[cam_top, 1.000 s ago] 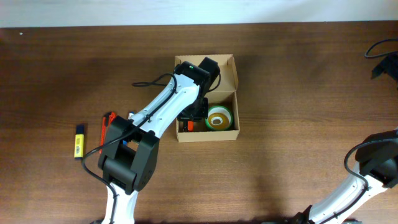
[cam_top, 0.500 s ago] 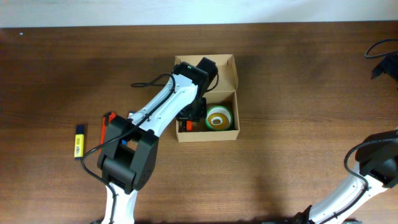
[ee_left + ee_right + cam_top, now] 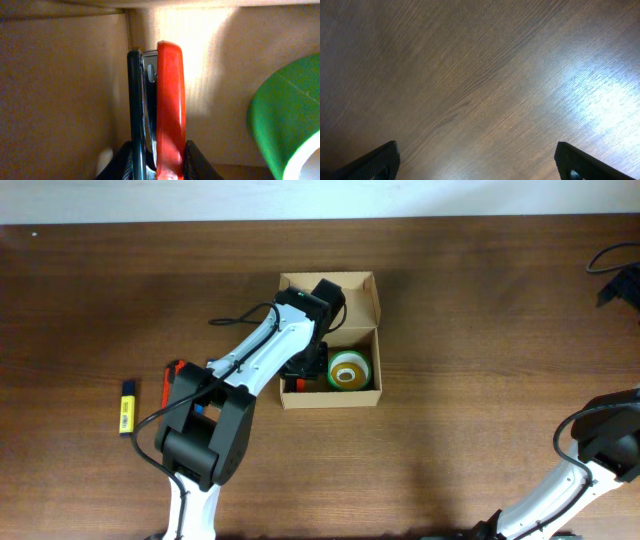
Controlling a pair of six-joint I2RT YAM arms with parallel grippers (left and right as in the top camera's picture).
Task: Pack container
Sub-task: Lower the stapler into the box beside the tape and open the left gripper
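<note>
Stapler (image 3: 167, 100) in the container (image 3: 365, 305)
Left gripper (image 3: 157, 160) clamps the red-and-black stapler beside a green tape roll (image 3: 290, 125) (right gripper (image 3: 480, 162) gapes wide over bare surface (image 3: 470, 75)).

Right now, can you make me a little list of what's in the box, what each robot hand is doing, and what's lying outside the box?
box: cardboard container, lid flap open
inside the box: green tape roll, red-and-black stapler
left gripper: down in the box, shut on the stapler, which stands beside the tape roll
right gripper: open, holds nothing, above bare table
outside the box: yellow highlighter, orange-red item partly hidden by the left arm
</note>
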